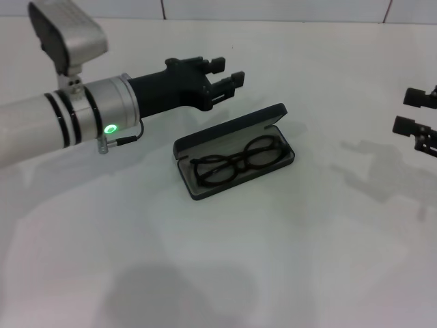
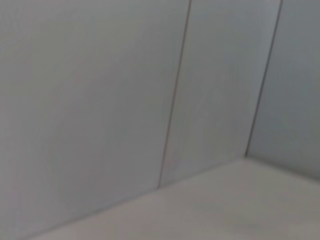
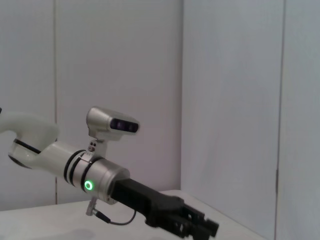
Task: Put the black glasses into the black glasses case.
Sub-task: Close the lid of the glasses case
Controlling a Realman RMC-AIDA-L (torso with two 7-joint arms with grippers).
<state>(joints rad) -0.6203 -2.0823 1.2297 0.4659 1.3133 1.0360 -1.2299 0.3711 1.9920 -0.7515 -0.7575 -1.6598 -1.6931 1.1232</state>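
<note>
Head view: the case lies open at the middle of the white counter, its lid raised along the far long edge. Inside, on the pale grey lining, rest the glasses, lenses up and fully within the tray. The case is a flat black oblong with rounded corners and a hard, matte shell; the glasses have a thin black frame with two rounded clear lenses. Both share one long axis, running diagonally from the near left to the far right of the counter.

The left pincer, black and blocky at the end of a silver-and-white arm with a green ring light, hangs above the counter just beyond the case's far left corner, touching neither case nor glasses. Its fingers are spread, with a clear gap between them, and hold nothing.

The right pincer shows only at the right edge, well apart from the case; its two dark fingertips stand apart with nothing between them.

Right wrist view: the left pincer appears before pale wall panels. Left wrist view: only grey panels and a strip of counter.
</note>
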